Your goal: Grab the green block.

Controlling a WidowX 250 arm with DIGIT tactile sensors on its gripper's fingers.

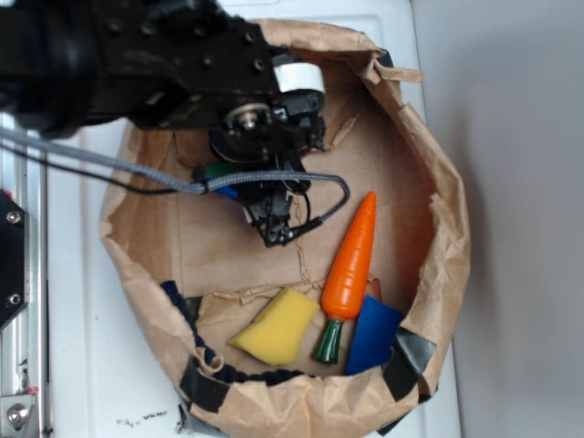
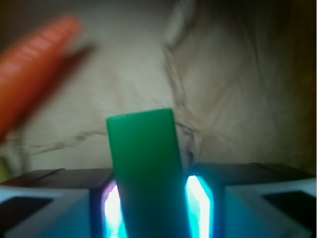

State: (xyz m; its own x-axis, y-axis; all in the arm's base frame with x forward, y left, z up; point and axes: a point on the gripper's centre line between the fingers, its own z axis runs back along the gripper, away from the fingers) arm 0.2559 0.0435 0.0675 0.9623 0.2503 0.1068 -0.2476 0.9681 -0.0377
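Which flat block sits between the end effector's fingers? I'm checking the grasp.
The green block, between the end effector fingers. The blue block lies by the carrot.

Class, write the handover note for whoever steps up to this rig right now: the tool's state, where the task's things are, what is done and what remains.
Tool: closed on the green block; the wrist view shows the block standing between the two fingers, lit pads on either side of it.
Location: the tool sits over the brown floor of the paper bag, in its upper half. In the exterior view the arm hides most of the block.
Other contents: carrot, yellow sponge and blue block lie near the bag's lower rim, apart from the tool.
Done: the grab looks made.
Left: whether the block is off the floor cannot be told; confirm by lifting.
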